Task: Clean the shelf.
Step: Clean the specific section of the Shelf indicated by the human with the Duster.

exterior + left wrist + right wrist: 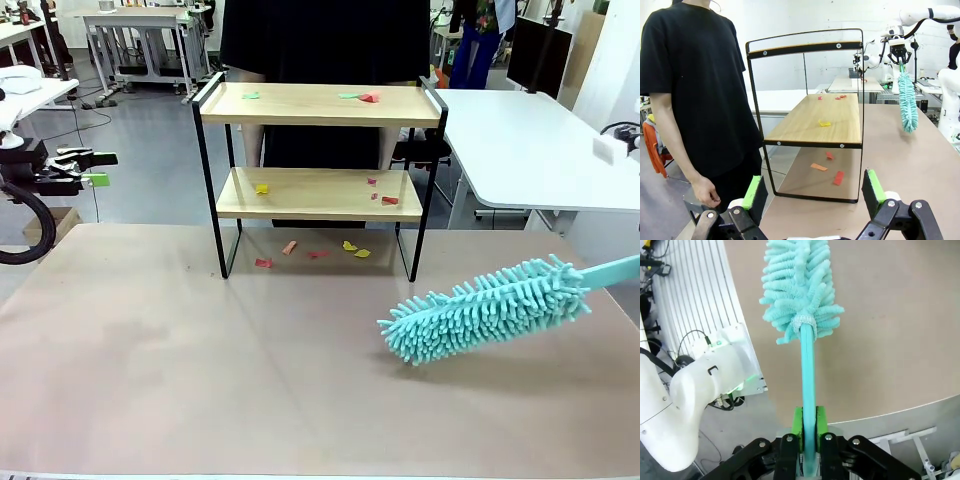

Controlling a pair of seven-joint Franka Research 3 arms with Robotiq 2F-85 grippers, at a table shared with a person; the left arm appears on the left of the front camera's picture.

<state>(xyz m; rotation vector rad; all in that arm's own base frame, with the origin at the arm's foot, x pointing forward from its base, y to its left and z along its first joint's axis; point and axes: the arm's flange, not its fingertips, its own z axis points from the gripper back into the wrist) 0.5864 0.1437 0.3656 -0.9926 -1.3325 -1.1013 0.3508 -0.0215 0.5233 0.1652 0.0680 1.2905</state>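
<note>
The shelf [300,103] stands at the table's far middle, with small paper scraps [370,97] on its top board, more on the lower board and on the table beneath. In the left wrist view the shelf [815,130] stands sideways ahead of my left gripper [812,190], whose green pads are wide apart and hold nothing. From the front, the left gripper [90,170] hovers off the table's left side. My right gripper [808,427] is shut on the handle of a teal fluffy duster [800,285]. The duster's head [480,310] hangs low over the table, right of the shelf.
A person in a black shirt [320,40] stands just behind the shelf, one hand [705,192] hanging by the side. A white table [530,140] lies at the back right. The brown tabletop [200,360] stretches in front of the shelf.
</note>
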